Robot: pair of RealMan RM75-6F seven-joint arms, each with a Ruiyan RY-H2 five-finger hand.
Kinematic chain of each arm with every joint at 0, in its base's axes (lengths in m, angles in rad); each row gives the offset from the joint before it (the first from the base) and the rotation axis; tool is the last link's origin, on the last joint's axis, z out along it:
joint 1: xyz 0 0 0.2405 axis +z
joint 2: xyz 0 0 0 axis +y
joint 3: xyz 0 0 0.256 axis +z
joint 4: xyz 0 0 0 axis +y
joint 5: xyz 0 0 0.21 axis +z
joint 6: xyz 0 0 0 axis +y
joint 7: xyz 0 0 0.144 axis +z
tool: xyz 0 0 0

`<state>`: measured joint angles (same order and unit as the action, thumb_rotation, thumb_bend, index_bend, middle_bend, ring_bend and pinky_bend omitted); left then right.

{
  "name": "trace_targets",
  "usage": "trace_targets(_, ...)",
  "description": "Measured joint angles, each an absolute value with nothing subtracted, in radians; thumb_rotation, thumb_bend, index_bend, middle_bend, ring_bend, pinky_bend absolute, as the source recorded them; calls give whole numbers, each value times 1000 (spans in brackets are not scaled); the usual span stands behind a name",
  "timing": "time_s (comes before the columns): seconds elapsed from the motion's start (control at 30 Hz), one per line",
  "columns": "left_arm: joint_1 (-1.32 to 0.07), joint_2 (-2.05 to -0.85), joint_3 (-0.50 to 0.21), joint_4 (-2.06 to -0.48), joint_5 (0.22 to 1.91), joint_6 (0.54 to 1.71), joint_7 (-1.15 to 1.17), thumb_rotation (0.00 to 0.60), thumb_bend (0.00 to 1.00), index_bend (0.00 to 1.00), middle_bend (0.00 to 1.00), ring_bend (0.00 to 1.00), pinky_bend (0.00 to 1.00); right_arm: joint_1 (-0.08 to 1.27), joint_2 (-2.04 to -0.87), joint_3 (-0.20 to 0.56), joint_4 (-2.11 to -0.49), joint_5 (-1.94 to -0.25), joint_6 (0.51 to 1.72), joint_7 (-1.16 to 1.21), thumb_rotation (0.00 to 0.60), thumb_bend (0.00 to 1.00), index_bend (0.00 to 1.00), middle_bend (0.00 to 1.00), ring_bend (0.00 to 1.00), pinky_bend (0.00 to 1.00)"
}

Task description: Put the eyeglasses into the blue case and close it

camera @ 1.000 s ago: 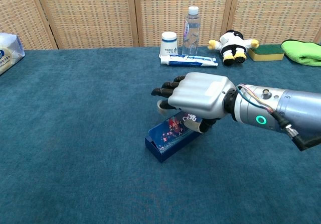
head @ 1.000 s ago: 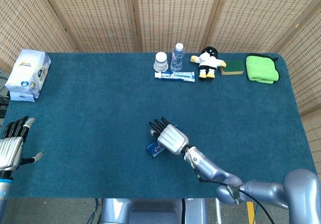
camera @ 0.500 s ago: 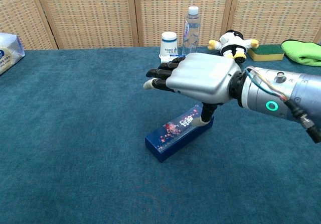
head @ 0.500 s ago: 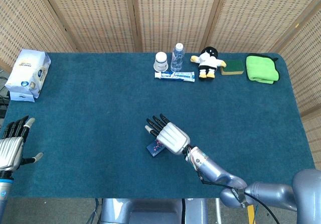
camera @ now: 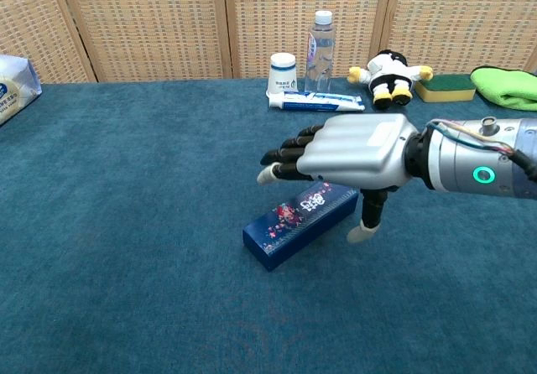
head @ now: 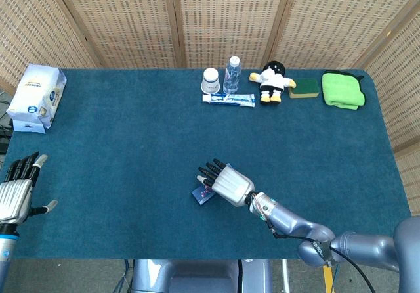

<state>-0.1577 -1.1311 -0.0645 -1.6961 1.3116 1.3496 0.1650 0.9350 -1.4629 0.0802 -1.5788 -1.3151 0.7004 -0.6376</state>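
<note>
Chest view shows our right hand point(camera: 352, 149) hovering flat above the long blue rectangular case with a floral print point(camera: 299, 224), fingers stretched out and apart, thumb hanging down beside the case's far end, holding nothing. A second ago that hand lay low on the case with the thumb against it; since then it has lifted and drawn back toward our right, so the whole lid shows. The case lies shut on the teal felt table point(camera: 126, 223), near its middle. We see no eyeglasses anywhere, so we judge they are inside and the closing is done. In the head view our left hand point(head: 16, 193) rests spread and empty at the table's near left edge.
</note>
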Motion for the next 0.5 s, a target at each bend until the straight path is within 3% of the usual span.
trace_targets(0.4, -159, -1123, -70, -1693, 1303, 1344, 148, 600, 0, 0, 0, 0, 0, 992, -1578, 64, -1410, -1339, 645, -567, 600, 4, 0, 3, 0, 80)
trace_targets(0.5, -158, -1122, -69, -1692, 1303, 1344, 145, 600, 0, 0, 0, 0, 0, 996, -1597, 65, -1393, -1334, 651, -564, 600, 41, 15, 88, 0, 80)
